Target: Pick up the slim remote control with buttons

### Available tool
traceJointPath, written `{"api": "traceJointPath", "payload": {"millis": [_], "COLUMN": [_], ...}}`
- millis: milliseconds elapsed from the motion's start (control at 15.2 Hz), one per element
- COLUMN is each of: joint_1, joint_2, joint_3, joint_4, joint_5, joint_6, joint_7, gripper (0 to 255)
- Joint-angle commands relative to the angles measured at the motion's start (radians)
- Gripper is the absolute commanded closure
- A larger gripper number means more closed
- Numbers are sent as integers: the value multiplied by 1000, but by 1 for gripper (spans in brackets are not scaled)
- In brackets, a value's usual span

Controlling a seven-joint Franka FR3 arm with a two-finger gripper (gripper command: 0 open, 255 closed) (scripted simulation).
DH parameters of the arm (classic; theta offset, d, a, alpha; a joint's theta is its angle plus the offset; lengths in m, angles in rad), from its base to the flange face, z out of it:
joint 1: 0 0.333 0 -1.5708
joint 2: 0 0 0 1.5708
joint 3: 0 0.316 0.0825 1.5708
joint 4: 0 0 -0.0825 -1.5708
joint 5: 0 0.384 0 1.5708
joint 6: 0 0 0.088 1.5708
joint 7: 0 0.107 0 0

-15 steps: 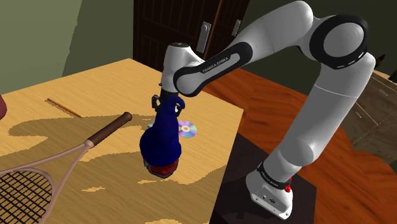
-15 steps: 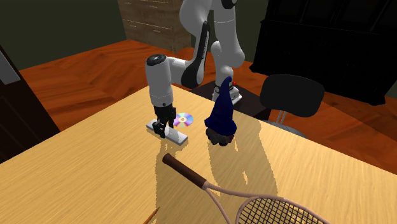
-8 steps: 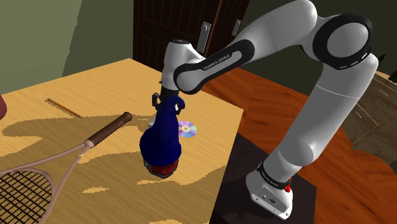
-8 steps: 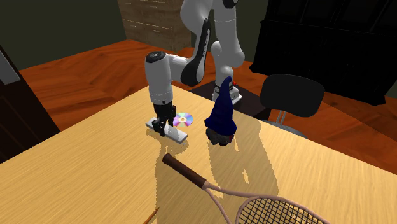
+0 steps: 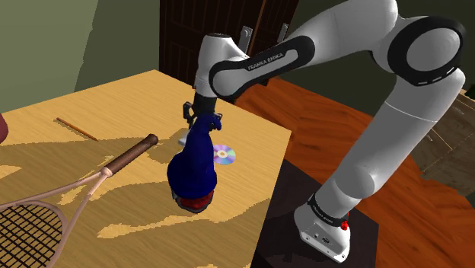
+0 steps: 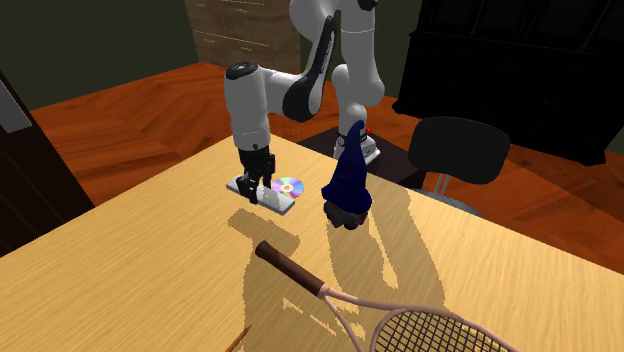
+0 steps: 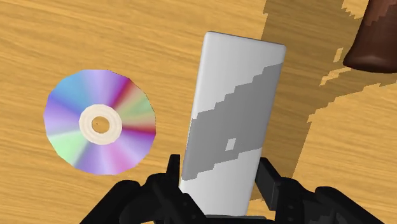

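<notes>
End effector (image 7: 219,184) clamped on the white remote (image 7: 235,114). Rainbow disc (image 7: 100,122) lies just beside it on the bench (image 6: 150,270); blue cone (image 6: 348,180) and racket (image 6: 330,295) nearby, apart.

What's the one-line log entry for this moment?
phase: grasp | gripper: shut on remote | remote: plain white, slim, clasped near its middle | disc: beside remote, not touching

Dim surroundings, brightly lit table (image 5: 114,99), hard jagged-edged arm (image 5: 403,129) shadows across it and the remote control (image 7: 232,121), sharp focus.
</notes>
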Motion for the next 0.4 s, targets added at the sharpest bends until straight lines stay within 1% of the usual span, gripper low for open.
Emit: {"api": "traceJointPath", "payload": {"millis": [0,198,330], "joint_1": [-1,-3,-3], "joint_2": [-18,-42,-43], "joint_3": [2,3,3], "joint_4": [14,31,32], "joint_5": [12,27,28], "joint_6": [-29,-68,-70], "joint_7": [-7,-17,-18], "gripper": [255,255,255]}}
